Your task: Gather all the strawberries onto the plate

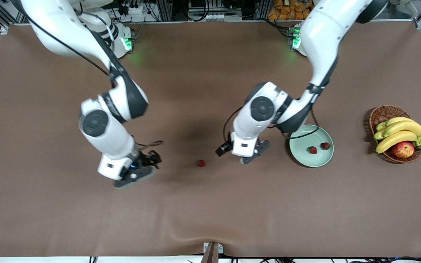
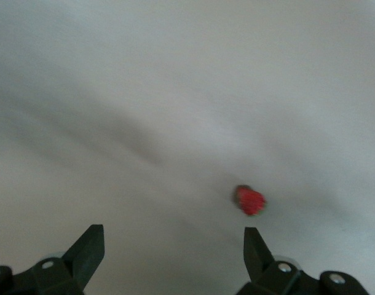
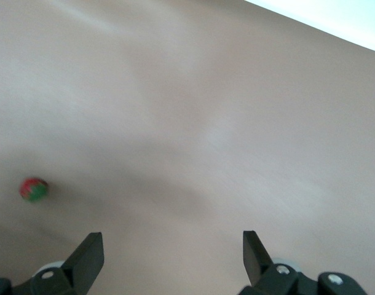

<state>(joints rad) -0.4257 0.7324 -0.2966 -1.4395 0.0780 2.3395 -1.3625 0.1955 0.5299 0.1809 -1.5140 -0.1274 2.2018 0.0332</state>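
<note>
One strawberry point(image 1: 201, 163) lies on the brown table between the two grippers. It also shows in the left wrist view point(image 2: 250, 200) and the right wrist view point(image 3: 34, 189). Two more strawberries point(image 1: 312, 149) point(image 1: 325, 145) lie in the pale green plate point(image 1: 302, 156), toward the left arm's end of the table. My left gripper point(image 1: 240, 156) point(image 2: 172, 243) is open and empty, well above the table between the lone strawberry and the plate. My right gripper point(image 1: 143, 170) point(image 3: 172, 243) is open and empty, high above the table beside the lone strawberry, toward the right arm's end.
A brown wicker basket point(image 1: 380, 113) with bananas point(image 1: 400, 131) and a red-yellow apple point(image 1: 403, 149) stands beside the plate, at the left arm's end of the table. A cable hangs from the left arm over the plate's rim.
</note>
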